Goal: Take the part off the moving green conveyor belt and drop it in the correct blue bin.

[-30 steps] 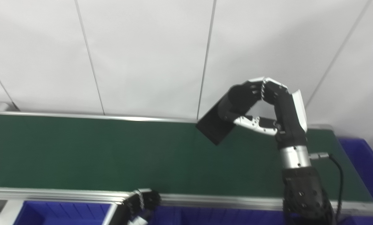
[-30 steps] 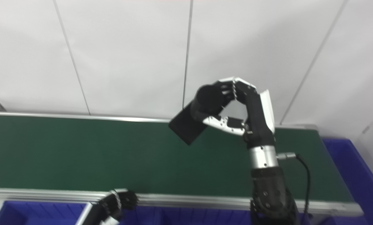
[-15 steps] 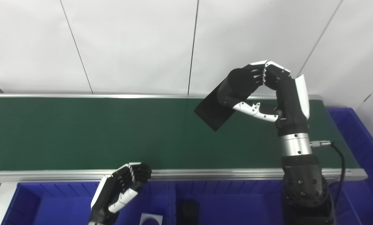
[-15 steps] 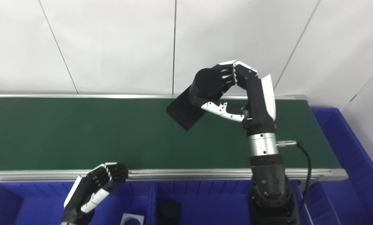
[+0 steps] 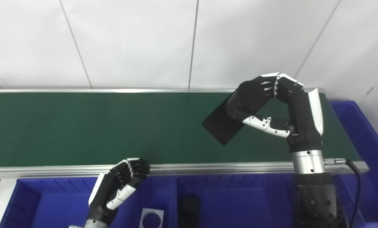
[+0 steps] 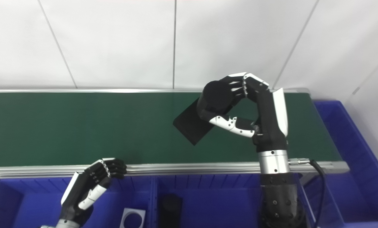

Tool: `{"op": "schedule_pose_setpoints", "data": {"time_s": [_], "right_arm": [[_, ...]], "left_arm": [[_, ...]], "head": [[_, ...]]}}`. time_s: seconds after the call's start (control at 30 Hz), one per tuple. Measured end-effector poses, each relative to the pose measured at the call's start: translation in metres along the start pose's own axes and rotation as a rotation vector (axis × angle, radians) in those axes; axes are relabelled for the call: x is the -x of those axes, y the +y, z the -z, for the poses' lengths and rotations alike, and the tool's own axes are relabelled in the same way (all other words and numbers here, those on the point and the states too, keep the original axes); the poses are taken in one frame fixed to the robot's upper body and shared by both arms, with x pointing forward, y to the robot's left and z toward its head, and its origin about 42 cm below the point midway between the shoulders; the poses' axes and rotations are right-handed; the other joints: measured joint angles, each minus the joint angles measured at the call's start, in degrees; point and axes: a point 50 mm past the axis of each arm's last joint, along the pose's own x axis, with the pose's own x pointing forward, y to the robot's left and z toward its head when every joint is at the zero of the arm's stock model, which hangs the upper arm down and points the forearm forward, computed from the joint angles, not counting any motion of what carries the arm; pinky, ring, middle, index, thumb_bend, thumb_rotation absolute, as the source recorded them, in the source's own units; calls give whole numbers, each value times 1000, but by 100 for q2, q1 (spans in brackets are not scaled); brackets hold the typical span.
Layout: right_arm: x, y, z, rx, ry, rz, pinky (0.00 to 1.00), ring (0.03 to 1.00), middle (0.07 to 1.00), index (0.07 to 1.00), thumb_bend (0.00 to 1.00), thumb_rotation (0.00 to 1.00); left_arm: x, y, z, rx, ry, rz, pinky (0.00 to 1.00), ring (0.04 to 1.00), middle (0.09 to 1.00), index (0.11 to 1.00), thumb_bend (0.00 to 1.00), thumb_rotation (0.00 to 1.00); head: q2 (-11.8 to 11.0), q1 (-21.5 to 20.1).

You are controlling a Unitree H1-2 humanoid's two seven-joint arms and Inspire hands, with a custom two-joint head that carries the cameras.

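A black part (image 5: 236,115), made of a cylinder joined to a flat square plate, is being held in the air above the green conveyor belt (image 5: 81,126) by the right hand (image 5: 280,107). The cylinder end is being clamped between the curled fingers (image 5: 268,87) on top and the white thumb (image 5: 264,123) beneath, while the plate end is being pointed down toward 7 o'clock, tilted and clear of the belt surface. The right forearm is being raised almost upright from the bottom edge, at about 5 o'clock from the part.

The left hand (image 6: 90,183) is being held low at the near aluminium rail of the belt (image 6: 176,168), at about 8 o'clock from the part and well apart from it. Its fingers are being kept loosely curled with nothing between them, the fingertips lying over the rail.

Blue bins (image 5: 239,202) are being shown along the near side of the belt, at 6 o'clock from the part. A white square piece with a round hole (image 5: 151,218) is lying in the left compartment, just beside the divider, and a black cylindrical piece (image 5: 189,205) is lying in the compartment to its right. Another blue bin (image 6: 350,133) is standing at the belt's end, at 3 o'clock from the right hand. White wall panels (image 5: 128,41) are filling the background.
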Motion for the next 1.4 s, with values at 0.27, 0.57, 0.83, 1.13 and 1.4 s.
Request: {"op": "schedule_pose_setpoints", "data": {"time_s": [0.27,0.57,0.83,1.13,1.4], "right_arm": [[26,8,1,-23,61,-25,324,413,499,558,494,0],[65,37,23,-60,244,-79,332,431,505,538,497,0],[97,56,38,-42,339,-85,348,435,492,538,499,0],[113,68,55,33,353,-105,335,441,503,534,498,0],[117,70,60,55,360,-115,340,444,506,527,499,0]], "left_arm": [[5,5,-5,4,0,6,581,620,642,642,828,657],[10,19,-7,6,14,-4,585,620,637,635,842,661],[17,32,-14,5,31,0,603,635,642,635,877,649],[20,43,-14,1,52,5,603,632,642,636,891,644],[19,46,-13,2,79,6,628,642,644,638,876,641]], "head": [[123,-35],[299,-141],[369,-150],[308,-176],[290,-334]]}}
